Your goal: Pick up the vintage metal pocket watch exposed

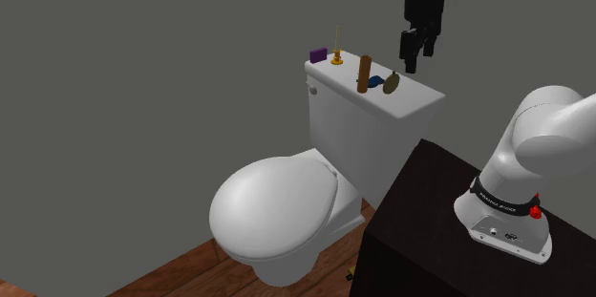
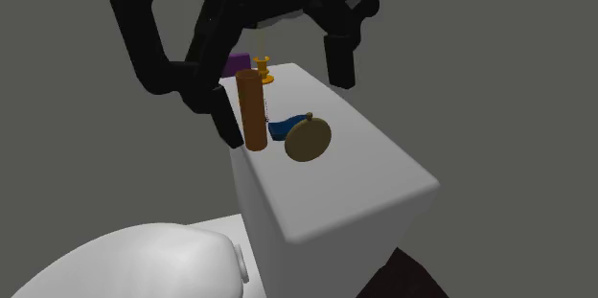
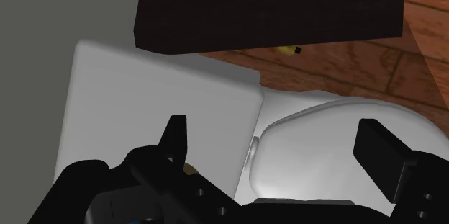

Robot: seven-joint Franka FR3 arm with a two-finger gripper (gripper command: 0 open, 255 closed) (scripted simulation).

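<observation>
On the white toilet tank lid (image 1: 420,96), against a grey wall, the brassy pocket watch (image 2: 309,139) sits just beside the brown cylinder (image 2: 253,109), untouched. The tool (image 1: 415,56) hangs above the cylinder, fingers spread and empty. Descent, grasp and lift all seem left.

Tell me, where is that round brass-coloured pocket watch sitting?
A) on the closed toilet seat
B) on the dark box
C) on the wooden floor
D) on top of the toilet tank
D: the pocket watch rests on the toilet tank, on its flat top beside a brown cylinder, with the open gripper hovering above.
</observation>
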